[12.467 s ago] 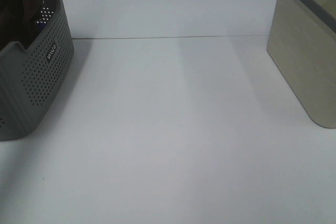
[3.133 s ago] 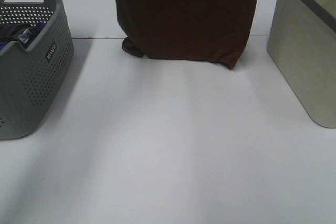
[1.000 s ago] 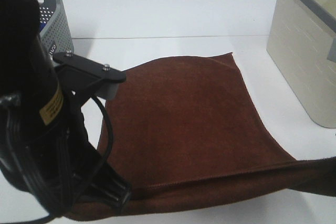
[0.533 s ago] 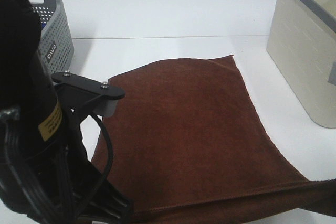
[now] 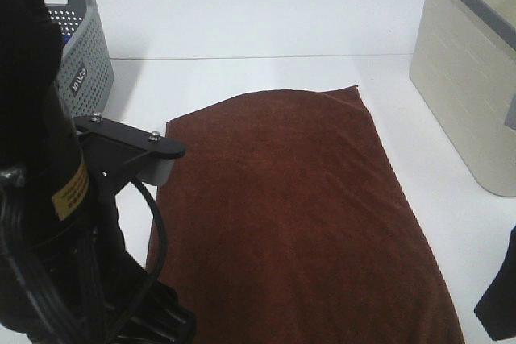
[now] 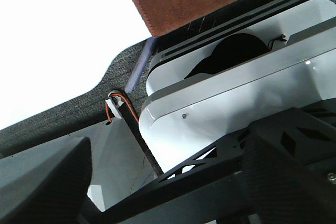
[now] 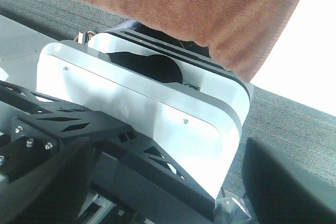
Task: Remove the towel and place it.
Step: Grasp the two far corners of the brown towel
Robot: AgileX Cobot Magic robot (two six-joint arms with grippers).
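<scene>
My left claw [image 6: 165, 153] and right claw [image 7: 170, 148] have just spread and let go, so the towel [image 5: 298, 215] now lies flat on the desk [image 5: 242, 78]; I judge placement done.

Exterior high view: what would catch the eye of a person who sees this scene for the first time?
The large reddish-brown towel strikes first: it lies spread flat on the middle of the white table. Next comes the black left arm with its cables, filling the near left corner. A grey perforated basket stands at the far left and a beige bin at the right.
</scene>
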